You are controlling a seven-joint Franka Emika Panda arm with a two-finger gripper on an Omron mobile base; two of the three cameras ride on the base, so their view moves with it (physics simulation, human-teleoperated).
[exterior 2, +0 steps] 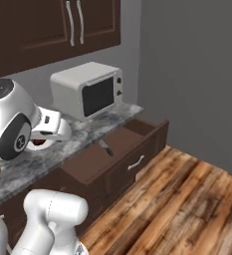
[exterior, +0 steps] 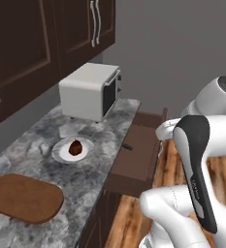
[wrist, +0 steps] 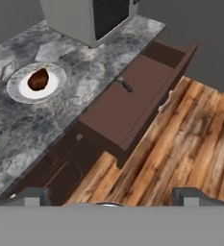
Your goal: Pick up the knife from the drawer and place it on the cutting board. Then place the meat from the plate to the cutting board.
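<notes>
While the gripper (wrist: pixel 111 202) hung high with jaws apart and empty, the knife (wrist: pixel 125 85) lay well ahead inside the drawer (wrist: pixel 132 103), near its counter-side wall, pointing out from it.

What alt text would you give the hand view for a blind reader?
An open dark wooden drawer holds a small knife near the grey stone counter, seen from above the wooden floor. On the counter, meat sits on a white plate.
</notes>
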